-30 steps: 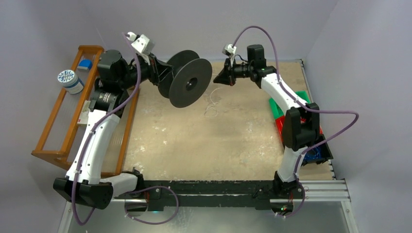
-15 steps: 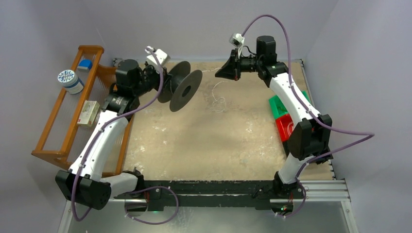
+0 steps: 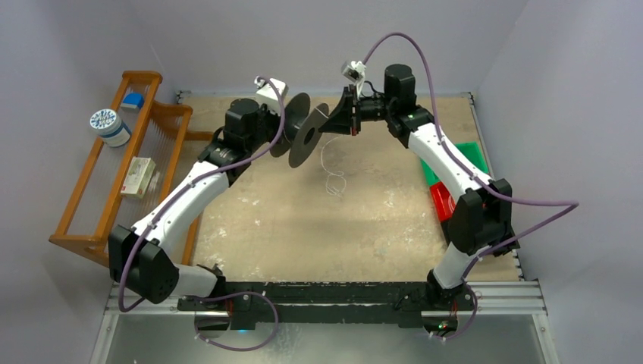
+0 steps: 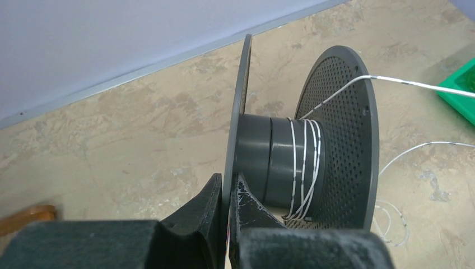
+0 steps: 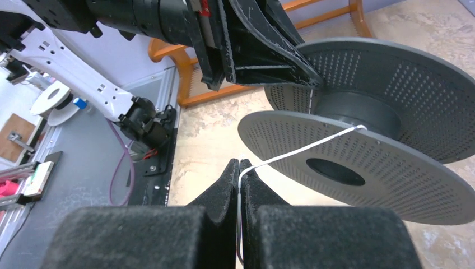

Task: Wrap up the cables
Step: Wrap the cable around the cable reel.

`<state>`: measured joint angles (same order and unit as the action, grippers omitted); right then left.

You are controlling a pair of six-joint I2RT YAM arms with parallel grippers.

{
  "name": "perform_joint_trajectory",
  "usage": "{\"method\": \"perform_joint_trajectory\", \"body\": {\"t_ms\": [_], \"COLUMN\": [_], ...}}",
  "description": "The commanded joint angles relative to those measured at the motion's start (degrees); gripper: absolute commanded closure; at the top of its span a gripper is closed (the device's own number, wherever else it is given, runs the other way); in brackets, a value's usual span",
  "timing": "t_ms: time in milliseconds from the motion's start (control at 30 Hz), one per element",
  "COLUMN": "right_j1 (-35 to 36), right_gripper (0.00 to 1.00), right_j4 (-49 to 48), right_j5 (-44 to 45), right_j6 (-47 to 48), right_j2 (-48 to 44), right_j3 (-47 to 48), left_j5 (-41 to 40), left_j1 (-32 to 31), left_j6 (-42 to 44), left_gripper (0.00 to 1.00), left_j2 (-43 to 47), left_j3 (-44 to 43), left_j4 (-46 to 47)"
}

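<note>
Cable (image 4: 305,168), thin and whitish, is wound in a few turns round the hub of a dark spool (image 4: 336,140) with perforated flanges. From the hub one strand passes over the rim of the outer flange and runs to the right gripper (image 5: 241,168). Its fingers are pressed together on the strand, which shows as a white line between the pads. Beyond that grip the slack hangs down and, in the top view, ends in loose curls lying on the table (image 3: 303,227), toward the far side near the centre.

The spool is held clear of the table at the far centre, with its flanges standing near upright. The left gripper (image 4: 227,188) is clamped on the edge of the inner flange, one finger on each face. The right gripper sits just beside the outer flange, pointing at it.

A wooden rack (image 3: 140,76) stands at the left edge. It carries a round white container (image 3: 108,126) with blue print, a small box (image 3: 137,176) and a blue item (image 3: 134,99). A green bin (image 3: 474,149) and a red bin (image 3: 441,199) lie at the right edge, partly behind the right arm.
</note>
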<state>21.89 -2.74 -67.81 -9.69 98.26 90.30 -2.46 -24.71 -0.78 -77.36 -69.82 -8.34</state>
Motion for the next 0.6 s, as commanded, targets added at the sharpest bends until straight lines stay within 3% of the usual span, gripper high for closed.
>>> {"method": "perform_joint_trajectory", "body": {"t_ms": [0, 233, 567], "right_j1": [2.4, 3.3, 3.2], "right_gripper": [1.0, 1.0, 1.0], "right_j4": [0.7, 2.6, 9.9], "right_j5": [-4.4, -2.8, -0.1], "right_j6": [2.9, 6.5, 14.7], "right_j2": [-1.4, 1.7, -0.3], "right_j3": [1.8, 2.4, 2.0], "left_j5": [-12.3, -7.1, 6.6], "left_j1": [1.1, 1.1, 1.1], "left_j6": [-6.9, -10.2, -4.7], "left_gripper": [1.0, 1.0, 1.0], "left_j2": [-1.5, 0.2, 2.7], "left_j3": [-0.3, 3.7, 8.0], "left_j4": [4.0, 6.2, 10.4]}}
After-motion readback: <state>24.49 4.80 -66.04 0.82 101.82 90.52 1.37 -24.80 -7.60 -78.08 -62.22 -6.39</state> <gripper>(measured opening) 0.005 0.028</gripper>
